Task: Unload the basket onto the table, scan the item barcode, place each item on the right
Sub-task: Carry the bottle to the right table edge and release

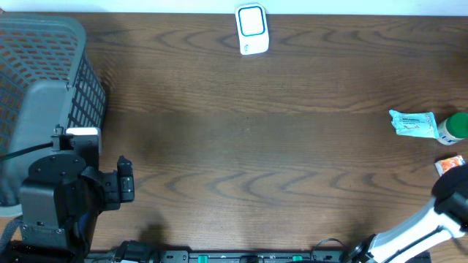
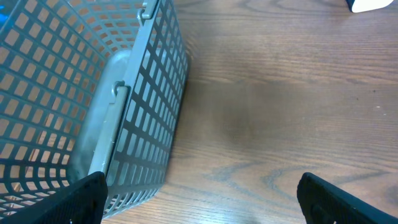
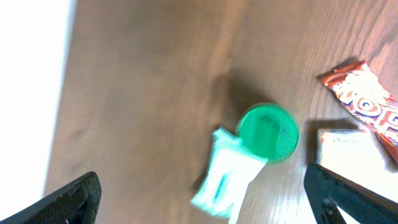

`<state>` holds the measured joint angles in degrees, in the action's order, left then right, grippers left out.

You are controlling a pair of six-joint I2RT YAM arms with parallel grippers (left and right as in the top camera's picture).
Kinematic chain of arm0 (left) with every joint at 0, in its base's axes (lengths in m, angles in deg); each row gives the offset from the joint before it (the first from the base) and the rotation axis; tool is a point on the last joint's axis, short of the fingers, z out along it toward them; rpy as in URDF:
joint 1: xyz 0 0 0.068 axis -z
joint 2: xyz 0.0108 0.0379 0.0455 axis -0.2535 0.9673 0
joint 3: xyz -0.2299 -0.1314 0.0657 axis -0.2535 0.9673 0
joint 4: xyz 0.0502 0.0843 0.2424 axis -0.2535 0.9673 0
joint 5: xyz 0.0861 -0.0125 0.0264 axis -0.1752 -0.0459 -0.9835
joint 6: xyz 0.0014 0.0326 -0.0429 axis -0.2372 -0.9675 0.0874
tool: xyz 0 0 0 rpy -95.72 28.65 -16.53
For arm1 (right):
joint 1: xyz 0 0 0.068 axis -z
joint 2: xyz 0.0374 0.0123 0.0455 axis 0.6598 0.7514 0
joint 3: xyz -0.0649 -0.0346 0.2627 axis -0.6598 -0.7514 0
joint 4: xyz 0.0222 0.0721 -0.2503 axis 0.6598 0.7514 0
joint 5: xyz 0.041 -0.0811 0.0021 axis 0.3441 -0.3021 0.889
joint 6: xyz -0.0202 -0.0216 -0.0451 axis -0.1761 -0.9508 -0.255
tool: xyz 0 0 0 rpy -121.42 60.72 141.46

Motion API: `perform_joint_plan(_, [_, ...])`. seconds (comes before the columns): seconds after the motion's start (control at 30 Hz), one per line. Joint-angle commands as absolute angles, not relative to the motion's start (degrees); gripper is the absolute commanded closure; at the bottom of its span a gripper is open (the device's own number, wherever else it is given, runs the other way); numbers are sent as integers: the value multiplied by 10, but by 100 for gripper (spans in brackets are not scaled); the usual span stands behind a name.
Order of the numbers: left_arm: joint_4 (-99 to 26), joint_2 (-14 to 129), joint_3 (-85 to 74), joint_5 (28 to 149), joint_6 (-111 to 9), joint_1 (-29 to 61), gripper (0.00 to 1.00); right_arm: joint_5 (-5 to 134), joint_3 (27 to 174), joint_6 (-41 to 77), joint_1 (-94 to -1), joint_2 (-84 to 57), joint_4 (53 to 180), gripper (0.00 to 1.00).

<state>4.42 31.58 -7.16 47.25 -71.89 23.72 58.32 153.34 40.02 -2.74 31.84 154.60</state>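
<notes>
Table [image 1: 292, 146] of brown wood grain, carrying everything. Grey mesh basket [image 1: 44, 95] far left of the scanner, at the table's left edge, upright, with a solid grey floor.

Left hand [image 1: 126, 186] down-left of the scanner, just beside the basket's near corner; fingers [image 2: 68, 199] spread about as wide as they go, nothing between them, only bare wood under the gap. Right hand [image 3: 202, 199] far down-right of the scanner, above the goods at the right edge; fingers [image 3: 348, 199] likewise wide apart, gripping nothing.

White scanner [image 1: 252, 29] with a blue-framed window, at the middle of the far edge.

Teal-and-white packet [image 1: 413, 123] well to the right of the scanner and nearer the arms, lying flat. Long axis close to left-right in the overhead view, slightly tipped; crimped flat end toward the scanner's side, other end touching a round green cap [image 1: 457, 128] at the right edge. One piece or two, cannot tell. Barcode not discernible.

Red wrapper [image 3: 364, 102] and white box [image 3: 348, 149] side by side just beyond the cap, farther from the scanner.
</notes>
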Motion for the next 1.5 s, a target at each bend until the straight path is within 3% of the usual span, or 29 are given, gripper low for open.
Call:
perform_joint_plan(0.0, [45, 316, -72, 469, -716, 235, 2, 604, 1545, 390, -83, 247, 1590, 1])
perform_joint_plan(0.23, [45, 316, -72, 469, -716, 235, 2, 607, 1544, 300, -256, 209, 1657, 1])
perform_joint_plan(0.43, [45, 316, -72, 469, -716, 235, 2, 563, 1529, 261, -438, 210, 1603, 1])
perform_joint_plan(0.67, [45, 316, -72, 469, -716, 235, 2, 477, 1529, 246, -590, 209, 1546, 1])
perform_joint_plan(0.97, [45, 316, -72, 469, -716, 235, 2, 430, 1528, 246, -668, 209, 1566, 1])
perform_joint_plan(1.47, [44, 316, -72, 469, -716, 235, 2, 360, 1528, 246, -671, 209, 1533, 1])
